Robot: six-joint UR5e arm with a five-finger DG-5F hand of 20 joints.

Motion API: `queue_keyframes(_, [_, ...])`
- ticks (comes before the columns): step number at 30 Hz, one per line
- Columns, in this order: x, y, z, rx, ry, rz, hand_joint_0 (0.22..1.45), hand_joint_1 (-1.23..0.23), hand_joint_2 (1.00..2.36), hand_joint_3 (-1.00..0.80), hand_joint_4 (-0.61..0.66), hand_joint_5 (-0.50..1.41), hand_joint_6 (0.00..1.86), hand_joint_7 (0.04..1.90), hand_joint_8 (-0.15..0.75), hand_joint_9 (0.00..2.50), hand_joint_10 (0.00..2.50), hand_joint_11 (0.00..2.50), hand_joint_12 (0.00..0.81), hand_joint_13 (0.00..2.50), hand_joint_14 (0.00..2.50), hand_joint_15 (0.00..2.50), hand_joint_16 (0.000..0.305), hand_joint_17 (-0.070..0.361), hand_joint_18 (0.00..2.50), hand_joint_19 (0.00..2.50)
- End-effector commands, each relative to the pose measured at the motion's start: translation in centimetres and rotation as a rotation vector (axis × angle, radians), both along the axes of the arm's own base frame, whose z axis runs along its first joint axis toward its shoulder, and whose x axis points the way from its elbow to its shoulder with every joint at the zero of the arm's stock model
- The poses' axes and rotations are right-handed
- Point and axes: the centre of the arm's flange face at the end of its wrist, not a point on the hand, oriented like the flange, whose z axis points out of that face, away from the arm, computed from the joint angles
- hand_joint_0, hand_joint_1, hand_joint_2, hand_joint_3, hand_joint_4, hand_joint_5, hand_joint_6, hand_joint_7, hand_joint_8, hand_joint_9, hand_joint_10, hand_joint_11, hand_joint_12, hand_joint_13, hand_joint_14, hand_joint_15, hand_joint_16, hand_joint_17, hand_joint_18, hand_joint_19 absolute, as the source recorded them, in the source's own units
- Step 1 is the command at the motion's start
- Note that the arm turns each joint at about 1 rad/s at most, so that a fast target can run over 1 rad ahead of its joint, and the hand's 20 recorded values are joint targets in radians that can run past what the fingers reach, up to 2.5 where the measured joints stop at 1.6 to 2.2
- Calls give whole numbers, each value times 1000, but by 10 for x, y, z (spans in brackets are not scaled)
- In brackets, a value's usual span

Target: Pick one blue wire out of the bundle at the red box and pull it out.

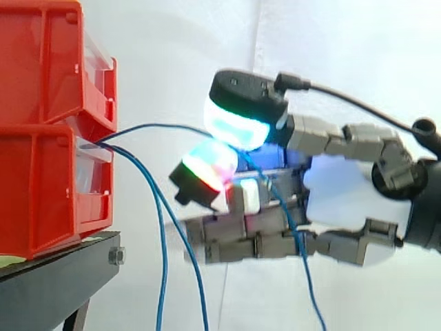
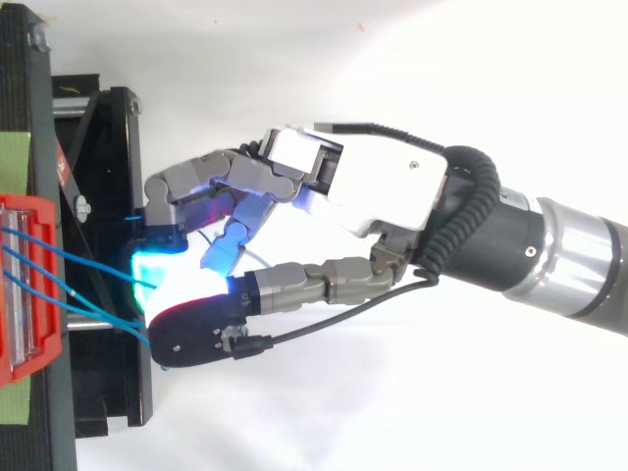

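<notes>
While curled round one blue wire [image 1: 165,125], parks the hand [image 1: 337,196] at 3 o'clock of the red box [image 1: 48,186] in side view. Seems to pinch the strand betw. thumb pad [image 1: 238,123] & a fingertip pad [image 1: 207,165]; can't confirm contact behind the glow. Leaves the box front, arcs toward 3 o'clock into that pinch, then drops toward 5 o'clock past the palm. Leaves the other wires [image 1: 162,248] hanging toward 6 o'clock from the same opening, apart from the pads. From top view: crosses from box at 9 o'clock to the pads, w/ neighbours close beside.

Handling, by judgement:
- V. light, thin, limp, so follows a pull but can't be pushed.
- Smooth insulation, prob. slippery betw. rounded pads; needs a firm pinch, not force.
- Not fragile as such, but could kink, or snag on neighbours at the box mouth.
- Best hold: on the single strand, clear of the others, near where gripped now.
- Calls for a straight pull toward 3 o'clock, away from the opening, w/o dragging the rest.
</notes>
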Motion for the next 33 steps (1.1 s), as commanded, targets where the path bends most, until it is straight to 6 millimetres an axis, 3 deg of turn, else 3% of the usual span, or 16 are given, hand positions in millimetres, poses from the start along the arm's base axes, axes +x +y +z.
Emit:
queue_keyframes(1, [-3, -1, 20, -23, -2, -11, 611, -830, 1016, -102, 44, -50, 786, 1234, 214, 1243, 24, 800, 356, 624, 15, 378, 50, 113, 417, 254])
queue_keyframes(20, [-6, 3, 22, -67, 29, -15, 621, -831, 1018, -47, 29, -59, 837, 1189, 234, 1331, 27, 897, 363, 741, 19, 467, 49, 111, 513, 287])
queue_keyframes(33, [-21, 0, 3, -106, 212, -10, 630, -834, 1019, -40, 37, -58, 843, 1207, 245, 1349, 28, 927, 359, 781, 20, 512, 48, 108, 552, 297])
